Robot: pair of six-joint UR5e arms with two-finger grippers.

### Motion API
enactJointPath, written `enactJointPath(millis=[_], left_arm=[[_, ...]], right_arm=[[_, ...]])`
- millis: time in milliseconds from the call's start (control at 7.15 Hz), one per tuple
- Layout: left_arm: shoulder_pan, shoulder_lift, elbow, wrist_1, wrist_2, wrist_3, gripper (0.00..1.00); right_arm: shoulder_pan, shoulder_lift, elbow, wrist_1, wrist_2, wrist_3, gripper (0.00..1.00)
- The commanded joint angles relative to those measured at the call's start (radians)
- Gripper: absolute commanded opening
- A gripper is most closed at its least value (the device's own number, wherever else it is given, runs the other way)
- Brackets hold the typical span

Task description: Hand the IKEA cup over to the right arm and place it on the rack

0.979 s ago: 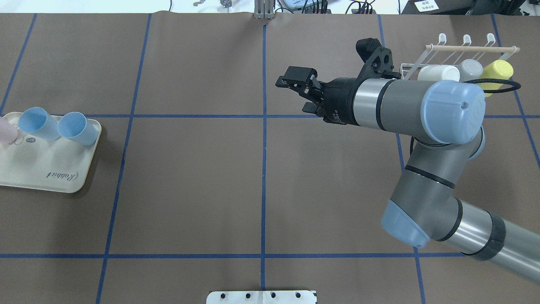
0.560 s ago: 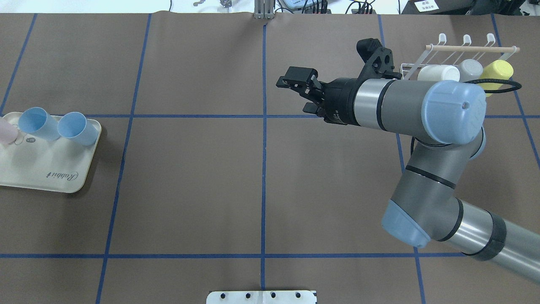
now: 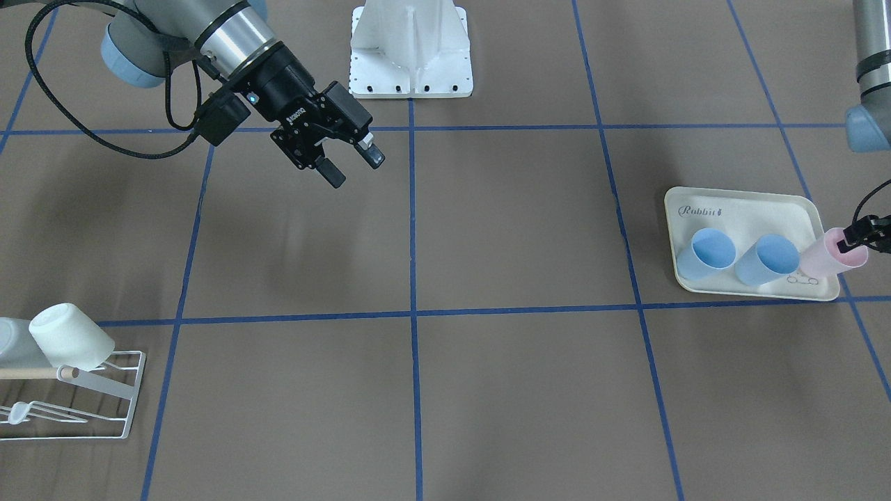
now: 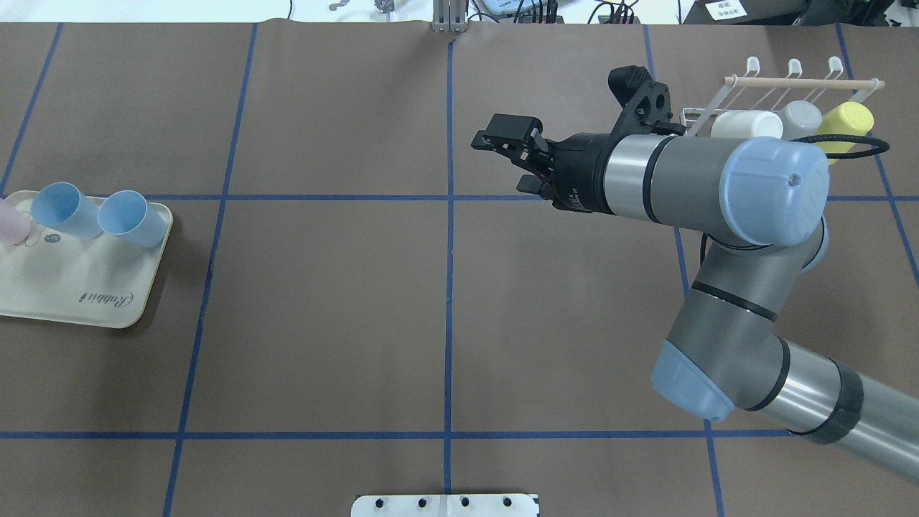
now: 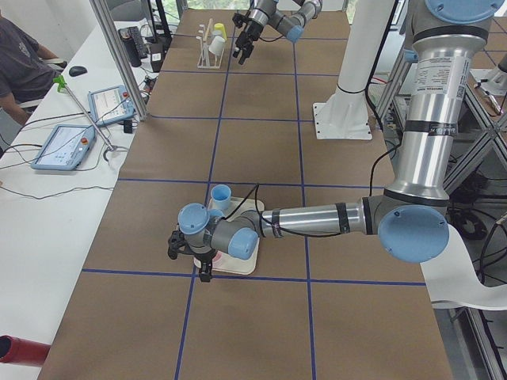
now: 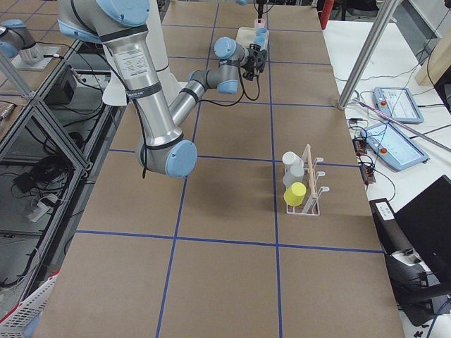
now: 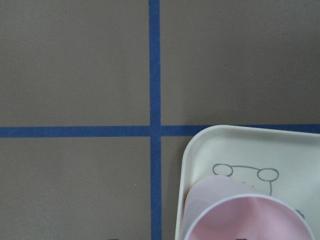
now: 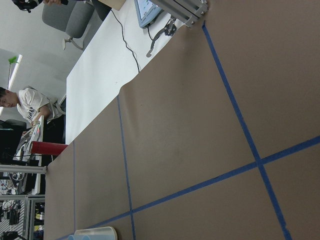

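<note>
Pink IKEA cup [image 3: 828,256] leaned at the outer edge of the rabbit-print tray [image 3: 738,209], the left gripper [image 3: 853,242] closing on its rim. Light, thin plastic, probably slick, it looked best taken by the wall. The right gripper [image 3: 356,170] hovered mid-table, jaws spread and empty.

R arm [image 4: 718,172] bent, R tool [image 3: 355,165] mid-air, jaws apart; L arm [image 5: 317,218] outstretched, L tool [image 3: 863,235] low, grip unclear.
</note>
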Motion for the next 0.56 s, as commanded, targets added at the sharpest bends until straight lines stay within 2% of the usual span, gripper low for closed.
enactJointPath(millis=[0, 140, 280, 420], left_arm=[[0.001, 0.001, -0.003, 0.001, 0.002, -0.007, 0.0], [-0.001, 0.001, -0.015, 0.013, -0.004, -0.009, 0.0], [-0.002, -0.001, -0.033, 0.048, -0.056, -0.01, 0.0], [-0.066, -0.009, -0.058, 0.107, -0.085, -0.009, 0.0]], right_arm=[[0.0, 0.0, -0.001, 0.0, 0.0, -0.003, 1.0], [0.0, 0.0, -0.004, -0.001, -0.001, -0.006, 1.0], [0.0, 0.001, -0.004, 0.0, -0.001, -0.006, 1.0], [0.0, 0.0, -0.002, 0.0, -0.001, -0.006, 1.0]])
